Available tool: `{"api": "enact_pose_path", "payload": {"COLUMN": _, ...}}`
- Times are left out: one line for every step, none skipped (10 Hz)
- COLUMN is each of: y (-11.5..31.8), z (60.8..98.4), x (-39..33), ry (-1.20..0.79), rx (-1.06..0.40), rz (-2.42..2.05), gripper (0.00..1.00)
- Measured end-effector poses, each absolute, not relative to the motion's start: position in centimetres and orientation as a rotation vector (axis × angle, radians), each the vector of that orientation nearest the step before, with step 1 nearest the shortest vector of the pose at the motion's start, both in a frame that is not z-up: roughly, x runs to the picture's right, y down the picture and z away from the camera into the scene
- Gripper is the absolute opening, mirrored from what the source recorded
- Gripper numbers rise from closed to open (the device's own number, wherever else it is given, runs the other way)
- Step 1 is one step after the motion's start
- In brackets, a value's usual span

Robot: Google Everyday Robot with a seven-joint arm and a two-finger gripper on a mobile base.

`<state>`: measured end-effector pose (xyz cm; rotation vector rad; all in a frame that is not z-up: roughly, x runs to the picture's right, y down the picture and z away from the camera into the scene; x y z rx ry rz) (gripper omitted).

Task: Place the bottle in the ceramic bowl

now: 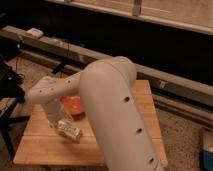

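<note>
The bottle (69, 130), pale with a light label, lies on its side on the wooden table (125, 150) near the front left. Just behind it sits the ceramic bowl (73, 105), orange inside, with its right part hidden by my arm. My arm reaches in from the right and bends down at the wrist. The gripper (56, 120) hangs at the bottle's left end, close over the table and left of the bowl. It stands open and the bottle rests on the wood.
The small table's left edge (25, 135) lies close to the gripper. A dark stand (10, 90) is at the far left. A long rail (65, 47) with a ledge runs behind the table. My bulky upper arm (117, 120) covers the table's middle.
</note>
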<state>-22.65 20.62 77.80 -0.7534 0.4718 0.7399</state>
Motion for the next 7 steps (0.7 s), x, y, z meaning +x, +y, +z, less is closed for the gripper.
{"api": "enact_pose_path", "payload": {"y": 20.9, "z": 78.1, "x": -22.6, "ry": 0.478, "rx": -0.761, "rz": 0.733, "gripper": 0.65}}
{"api": "enact_pose_path", "payload": {"y": 21.4, "z": 78.2, "x": -22.9, "ry": 0.482, "rx": -0.769, "rz": 0.722, "gripper": 0.65}}
{"api": "enact_pose_path", "payload": {"y": 21.8, "z": 78.4, "x": -23.1, "ry": 0.485, "rx": -0.773, "rz": 0.711, "gripper": 0.65}}
{"api": "enact_pose_path", "payload": {"y": 21.9, "z": 78.6, "x": -23.1, "ry": 0.488, "rx": -0.775, "rz": 0.706, "gripper": 0.65}}
{"api": "enact_pose_path", "payload": {"y": 22.2, "z": 78.9, "x": -23.1, "ry": 0.495, "rx": -0.777, "rz": 0.700, "gripper": 0.65}}
{"api": "enact_pose_path", "payload": {"y": 22.6, "z": 79.2, "x": -23.3, "ry": 0.501, "rx": -0.778, "rz": 0.687, "gripper": 0.65}}
{"api": "enact_pose_path", "payload": {"y": 22.9, "z": 79.5, "x": -23.5, "ry": 0.505, "rx": -0.778, "rz": 0.675, "gripper": 0.65}}
